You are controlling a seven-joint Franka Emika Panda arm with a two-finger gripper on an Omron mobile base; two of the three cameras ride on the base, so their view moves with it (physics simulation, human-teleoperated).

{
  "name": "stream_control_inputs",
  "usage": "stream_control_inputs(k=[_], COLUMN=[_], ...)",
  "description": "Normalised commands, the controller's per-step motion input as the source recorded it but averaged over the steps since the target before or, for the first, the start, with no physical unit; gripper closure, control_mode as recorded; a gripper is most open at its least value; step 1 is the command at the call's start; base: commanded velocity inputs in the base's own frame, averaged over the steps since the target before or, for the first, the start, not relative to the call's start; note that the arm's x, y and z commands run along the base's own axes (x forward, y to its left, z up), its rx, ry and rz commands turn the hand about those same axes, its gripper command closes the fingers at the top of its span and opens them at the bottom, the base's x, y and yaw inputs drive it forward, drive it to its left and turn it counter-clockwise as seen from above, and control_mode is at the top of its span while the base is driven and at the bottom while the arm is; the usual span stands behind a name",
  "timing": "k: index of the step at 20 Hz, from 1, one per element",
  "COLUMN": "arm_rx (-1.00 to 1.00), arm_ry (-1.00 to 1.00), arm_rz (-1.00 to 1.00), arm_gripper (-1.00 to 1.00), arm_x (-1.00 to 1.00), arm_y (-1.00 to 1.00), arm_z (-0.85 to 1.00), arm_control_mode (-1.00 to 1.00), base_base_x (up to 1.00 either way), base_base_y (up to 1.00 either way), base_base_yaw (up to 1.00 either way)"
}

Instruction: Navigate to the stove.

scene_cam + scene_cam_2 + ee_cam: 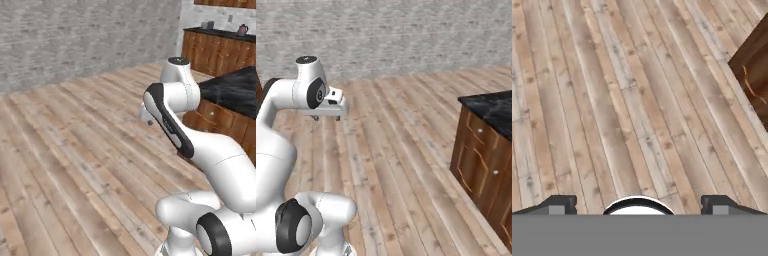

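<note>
Two large surfaces dominate: the plank floor (75,165) and the grey brick wall (396,35) behind it. Beside the floor, to the robot's right, stands an island with wooden cabinet fronts (483,165) and a dark stone table (496,107) on top. Farther along the floor from the island, a second run of wooden cabinets (210,50) sits against the back wall, carrying a small kettle-like object (242,29) and a pale boxy item too blurred to name. The stove cannot be made out on either dark top; it probably lies past the island, so the drive is judged to be at an early stage. The tool (637,206) hangs above bare floor, fingers (557,205) wide apart and holding nothing.

Risk, as a judgement: the island corner is near the base's right side, and a turn toward that side taken too tightly could clip the cabinets with the base or the folded arm (170,120). Stopping at the wrong dark top is another hazard.

Containers: none open; cabinet contents are hidden.
</note>
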Motion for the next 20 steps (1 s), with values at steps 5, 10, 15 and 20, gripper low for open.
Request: stream_control_inputs(k=[5, 10, 15, 20], arm_rx=[0.0, 0.0, 0.0, 0.0], arm_ry=[0.0, 0.0, 0.0, 0.0], arm_rz=[0.0, 0.0, 0.0, 0.0], arm_gripper=[-1.0, -1.0, -1.0, -1.0], arm_x=[0.0, 0.0, 0.0, 0.0], arm_y=[0.0, 0.0, 0.0, 0.0], arm_z=[0.0, 0.0, 0.0, 0.0], arm_control_mode=[1.0, 1.0, 1.0, 1.0], base_base_x=[0.0, 0.01, 0.31, 0.6], base_base_y=[-0.08, -0.09, -0.06, -0.13], base_base_yaw=[-0.87, -0.85, -0.75, -0.64])
